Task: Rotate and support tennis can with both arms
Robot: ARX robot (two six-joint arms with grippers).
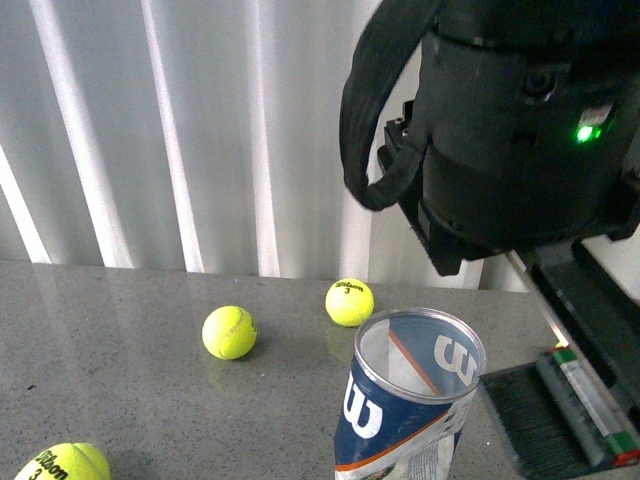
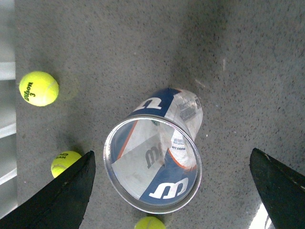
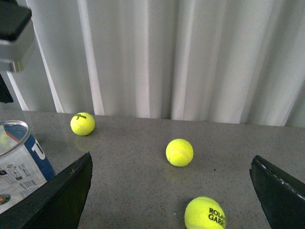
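Stands open-mouthed on the grey table (image 2: 248,57): tennis can (image 2: 155,157), directly below the left hand (image 2: 171,191), between spread fingers (image 2: 62,195), untouched. Beside the right hand (image 3: 171,200), also spread, gripping nothing.

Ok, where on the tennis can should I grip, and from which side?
Grip the tennis can across its labelled wall just below the silver rim, coming down from above. It stands open-mouth up, and the left gripper is open with its fingers on either side.
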